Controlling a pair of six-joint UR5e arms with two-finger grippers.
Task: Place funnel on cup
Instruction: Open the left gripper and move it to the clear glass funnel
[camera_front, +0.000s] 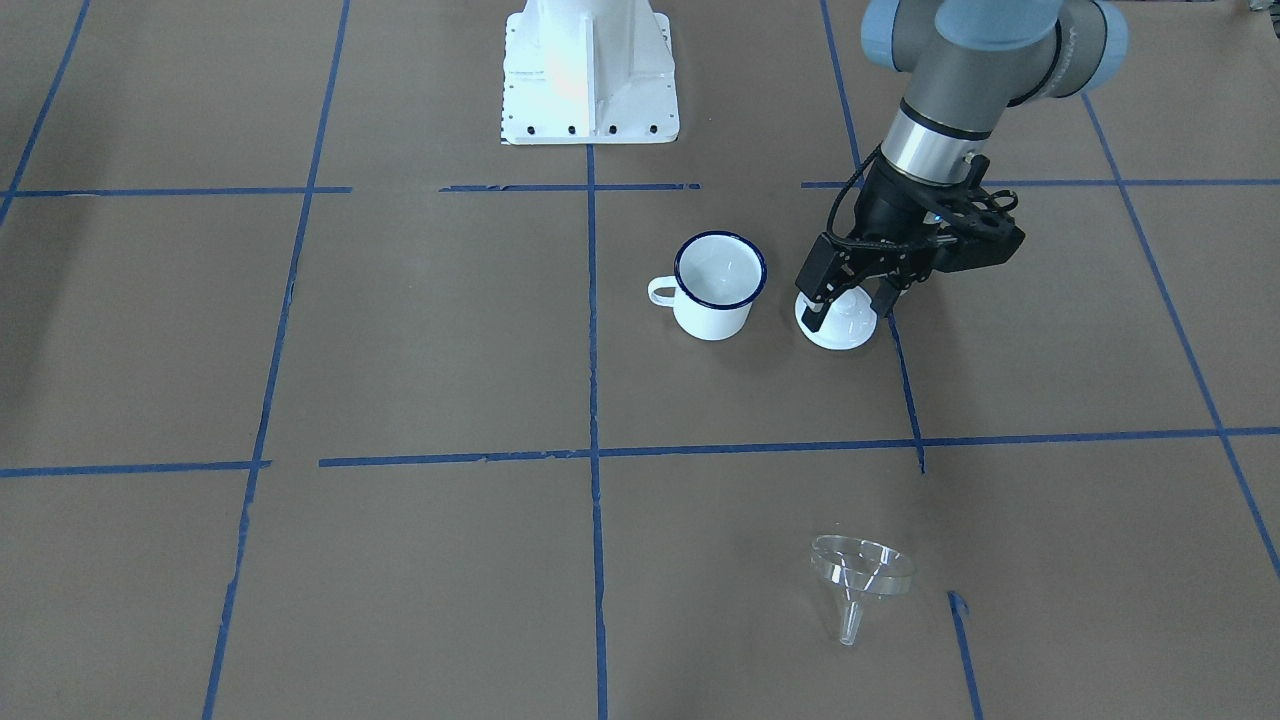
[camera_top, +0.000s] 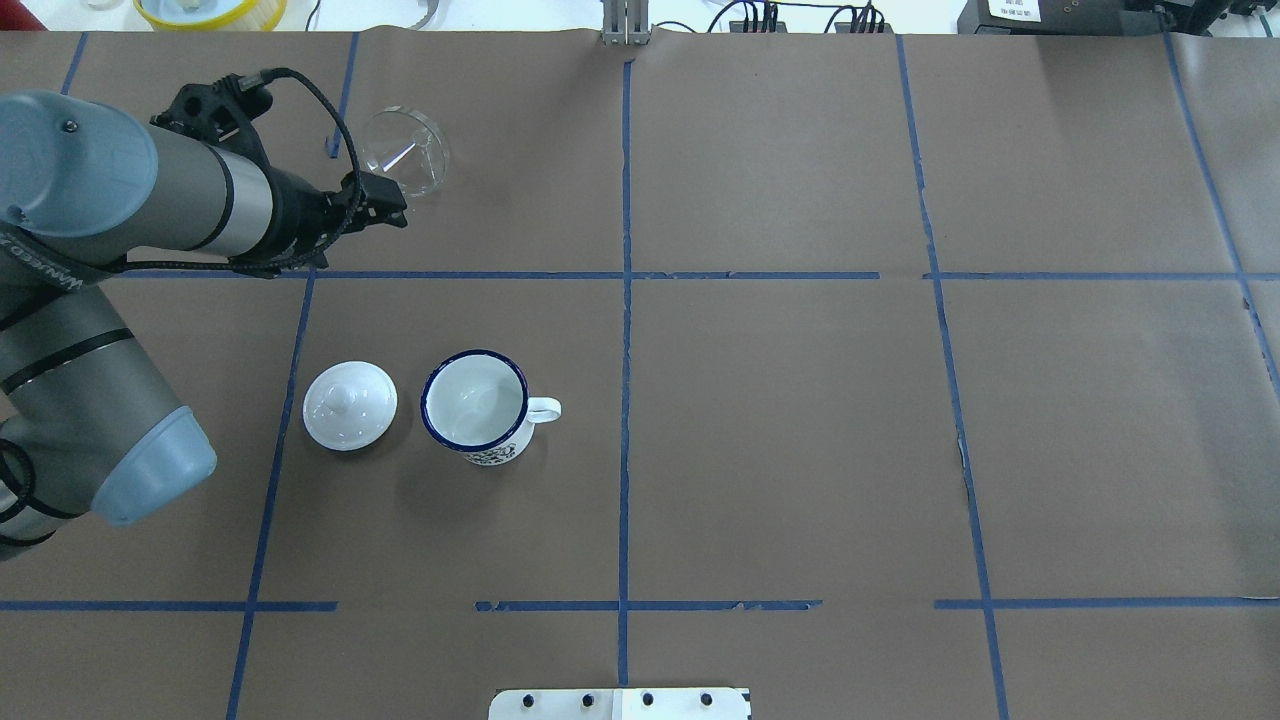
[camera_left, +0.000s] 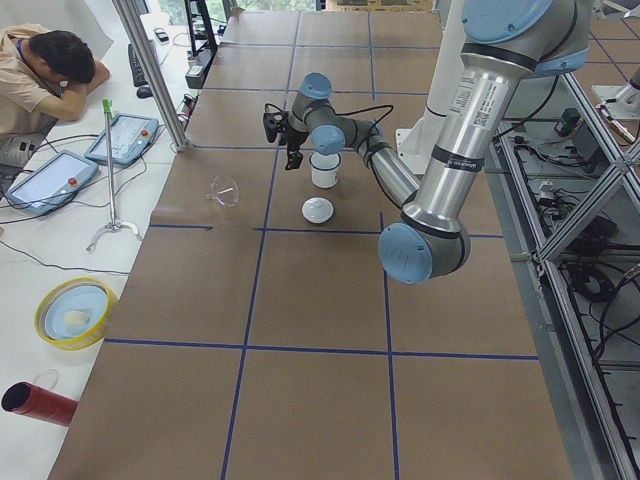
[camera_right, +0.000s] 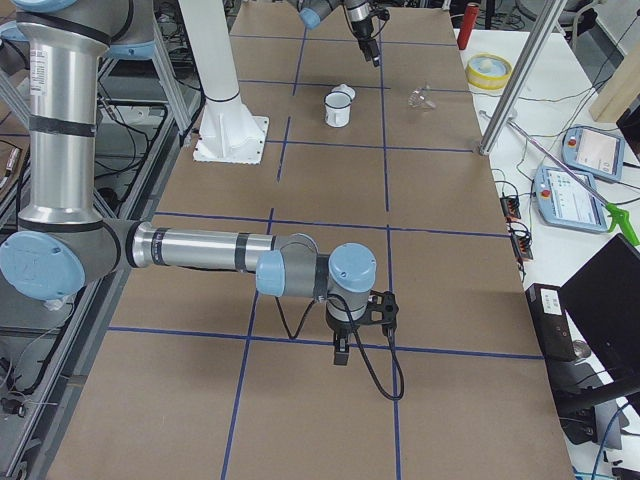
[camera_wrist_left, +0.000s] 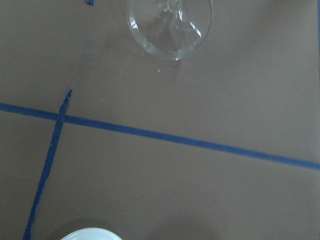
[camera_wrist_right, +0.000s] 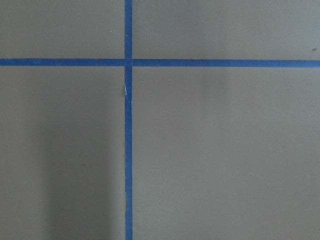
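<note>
The clear funnel (camera_front: 862, 570) lies tilted on the brown paper, far from the robot; it also shows in the overhead view (camera_top: 405, 150) and at the top of the left wrist view (camera_wrist_left: 170, 25). The white cup (camera_front: 715, 285) with a dark blue rim stands upright and empty (camera_top: 475, 400). My left gripper (camera_front: 850, 310) (camera_top: 395, 210) is open and empty, raised above the table between the lid and the funnel. My right gripper (camera_right: 341, 352) hangs over bare paper far from the cup; it is open.
A round white knobbed lid (camera_top: 350, 405) lies beside the cup, on the side away from the handle; its edge shows in the left wrist view (camera_wrist_left: 90, 234). The robot base (camera_front: 590, 80) stands at the near edge. A yellow-rimmed bowl (camera_left: 75, 310) sits off the table's far side.
</note>
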